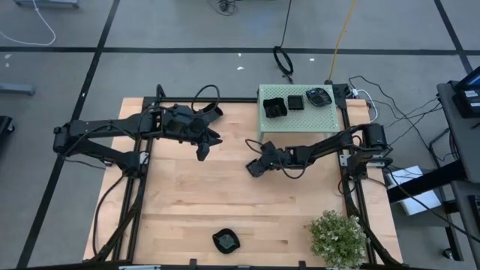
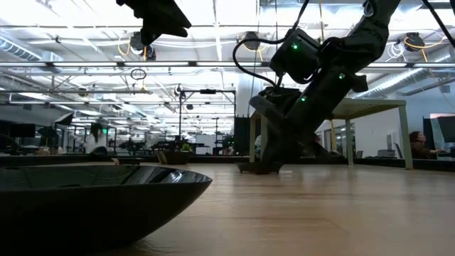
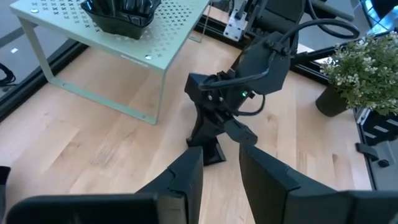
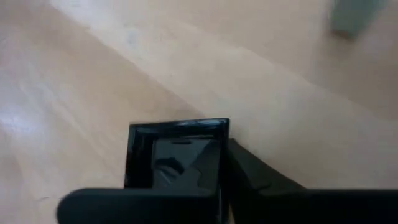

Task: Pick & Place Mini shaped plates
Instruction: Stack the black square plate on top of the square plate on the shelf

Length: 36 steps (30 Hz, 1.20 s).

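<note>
The right pincer (image 1: 253, 168) is sitting low over the middle of the wooden bench (image 1: 187, 202), just in front of the pale green perforated stand (image 1: 330, 112). In the right wrist view its fingers (image 4: 249, 177) are closing tight on a square black plate (image 4: 177, 152); one finger is lying inside the dish along one rim, and the plate's far edge is showing just above the bench surface. The low view is showing this arm reaching down to the bench, though contact between plate and wood cannot be settled there.

The left pincer (image 1: 202, 152) is hovering above the bench left of centre, well apart from the right one. In the left wrist view its fingers (image 3: 186, 177) are standing partly apart with a clear gap between them, and nothing is gripped.

On the stand, a stack of square plates (image 1: 274, 107), a single smaller square plate (image 1: 295, 102) and a pile of wavy-rimmed plates (image 1: 319, 96) are resting side by side. One wavy-rimmed plate (image 1: 225, 241) is lying alone near the front edge of the bench, and its rim is filling the near foreground of the low view. A small green plant (image 1: 337, 236) is standing at the front right corner.
</note>
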Each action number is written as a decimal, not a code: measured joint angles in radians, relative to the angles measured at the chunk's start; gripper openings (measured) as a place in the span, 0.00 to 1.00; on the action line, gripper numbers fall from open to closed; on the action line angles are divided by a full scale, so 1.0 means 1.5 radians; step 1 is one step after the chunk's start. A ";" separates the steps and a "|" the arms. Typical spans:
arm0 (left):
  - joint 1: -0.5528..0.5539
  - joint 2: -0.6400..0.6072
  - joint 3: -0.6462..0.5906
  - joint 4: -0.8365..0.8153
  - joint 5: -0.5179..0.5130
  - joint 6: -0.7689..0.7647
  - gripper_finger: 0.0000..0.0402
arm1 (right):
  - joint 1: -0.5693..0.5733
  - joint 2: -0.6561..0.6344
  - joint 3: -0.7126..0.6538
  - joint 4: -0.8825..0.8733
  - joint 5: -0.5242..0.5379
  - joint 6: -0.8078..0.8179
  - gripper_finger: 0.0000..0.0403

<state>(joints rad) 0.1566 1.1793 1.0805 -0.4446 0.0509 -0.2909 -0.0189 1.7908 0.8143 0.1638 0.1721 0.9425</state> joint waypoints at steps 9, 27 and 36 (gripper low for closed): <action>0.000 0.000 0.000 0.000 0.000 0.000 0.27 | 0.002 -0.049 -0.003 0.025 -0.031 -0.050 0.00; 0.000 0.000 0.000 -0.001 0.000 0.000 0.27 | -0.025 -0.349 -0.002 0.013 0.027 -0.190 0.00; 0.000 0.000 0.000 -0.001 -0.001 -0.001 0.27 | -0.192 -0.514 -0.001 -0.100 0.075 -0.187 0.00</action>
<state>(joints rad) 0.1566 1.1793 1.0805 -0.4454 0.0502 -0.2916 -0.3069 1.0202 0.8124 0.0135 0.2850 0.6614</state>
